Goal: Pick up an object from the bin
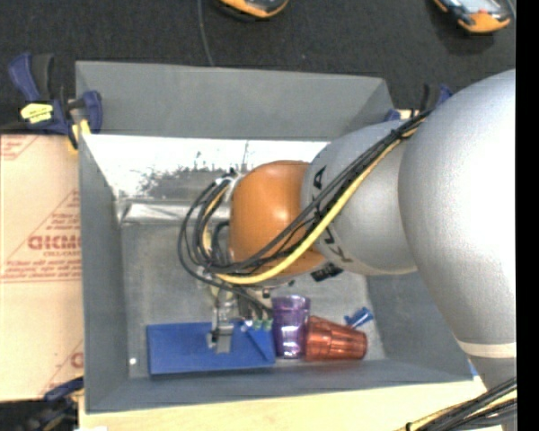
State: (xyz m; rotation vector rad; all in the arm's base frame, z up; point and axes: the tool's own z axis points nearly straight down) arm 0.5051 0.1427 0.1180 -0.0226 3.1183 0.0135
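One grey bin [153, 259], black floor [117, 16]; tool [221, 335] over blue slab [184, 350].

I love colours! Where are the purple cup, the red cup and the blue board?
purple cup [290, 327], camera view, middle of its side.
red cup [335, 340], camera view, middle of its side.
blue board [181, 350], camera view, its bare left half.

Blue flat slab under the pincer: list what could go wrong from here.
The blue slab lies flat on the bin floor, so the pincer may fail to get hold of it. The purple cup and the red cup sit close by the slab's right end; lifting it may knock them.
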